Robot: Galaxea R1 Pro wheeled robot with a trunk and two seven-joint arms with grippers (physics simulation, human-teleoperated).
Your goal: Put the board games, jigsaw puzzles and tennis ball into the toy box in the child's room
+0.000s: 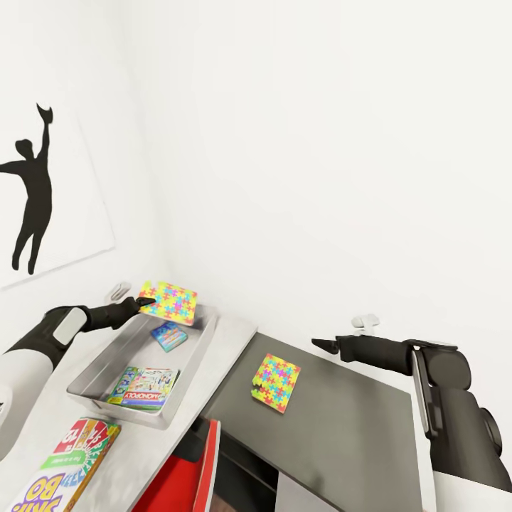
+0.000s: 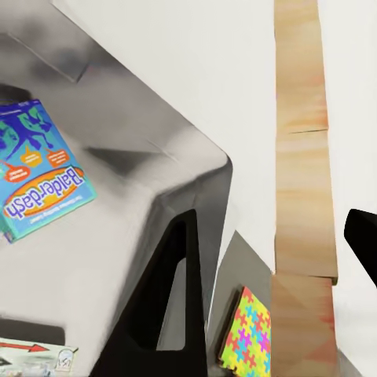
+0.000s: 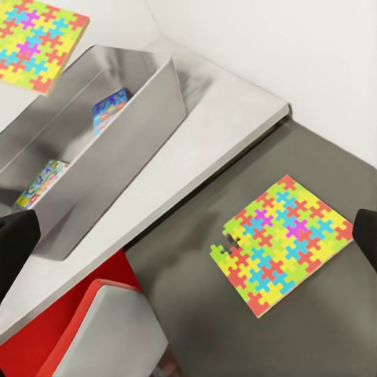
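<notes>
Stowing is in hand: left claw (image 1: 142, 304) grips one jigsaw puzzle (image 1: 168, 301) over the toy box (image 1: 96, 370) far corner; release comes next. Second puzzle (image 1: 276, 382) lies mid-tabletop (image 1: 355, 419); right claw (image 1: 318, 345) hovers, grip unclear.

White upper arms, black forearms, tapered black fingers (image 1: 321, 345), grey joint bands.
</notes>
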